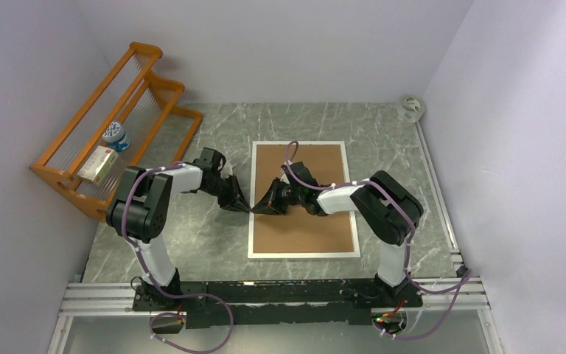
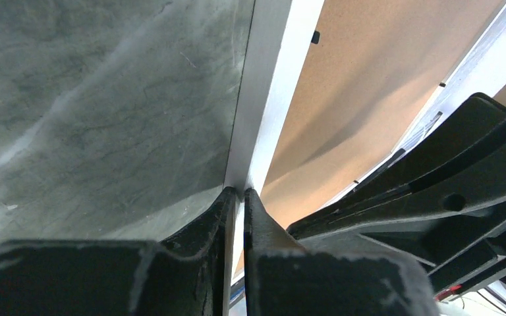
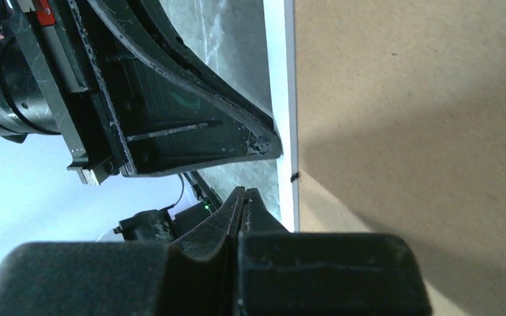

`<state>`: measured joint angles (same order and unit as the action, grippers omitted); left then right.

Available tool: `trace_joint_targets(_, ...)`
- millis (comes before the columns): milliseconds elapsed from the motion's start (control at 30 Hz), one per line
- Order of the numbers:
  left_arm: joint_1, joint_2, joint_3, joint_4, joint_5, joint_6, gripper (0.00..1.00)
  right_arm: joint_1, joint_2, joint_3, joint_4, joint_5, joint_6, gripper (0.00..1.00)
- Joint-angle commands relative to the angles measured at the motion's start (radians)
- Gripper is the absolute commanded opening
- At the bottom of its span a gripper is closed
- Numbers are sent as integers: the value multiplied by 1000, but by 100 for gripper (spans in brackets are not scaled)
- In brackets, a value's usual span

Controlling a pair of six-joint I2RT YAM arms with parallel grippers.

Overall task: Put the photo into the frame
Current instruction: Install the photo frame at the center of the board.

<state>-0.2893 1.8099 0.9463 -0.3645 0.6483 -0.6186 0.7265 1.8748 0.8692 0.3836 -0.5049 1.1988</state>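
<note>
Brown hardboard faces up, because the large thin white rectangular picture frame (image 1: 302, 232) lies pane-down on the grey marbled table (image 1: 206, 247), its back exposed for opening. The left gripper (image 2: 240, 192) rests its closed fingertips against the frame's white left rim, probably to lift or steady that edge. The right gripper (image 3: 244, 191), fingers pressed together on nothing, points its tip at the same rim just beside the left one, likely to work a small black tab (image 3: 294, 176) holding the back. The photo shows in no view; whether it sits under the board I cannot tell.

Counted:
- one frame
- two grippers
- one orange wooden rack (image 1: 129, 70) holding one box (image 1: 97, 164) and one blue-and-white bottle (image 1: 117, 136)
- one tape roll (image 1: 412, 108) in the far right corner
</note>
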Motion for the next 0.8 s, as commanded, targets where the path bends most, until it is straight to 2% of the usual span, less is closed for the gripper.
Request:
trace_joint_targets(0, -16, 45, -37, -27, -60, 6, 8, 15, 25, 66, 66, -1, 17, 0)
trace_joint_targets(300, -16, 51, -37, -54, -102, 8, 9, 19, 46, 69, -47, 18, -37, 0)
trace_joint_targets(767, -16, 45, -40, -60, -114, 10, 9, 21, 73, 50, -59, 44, -97, 0)
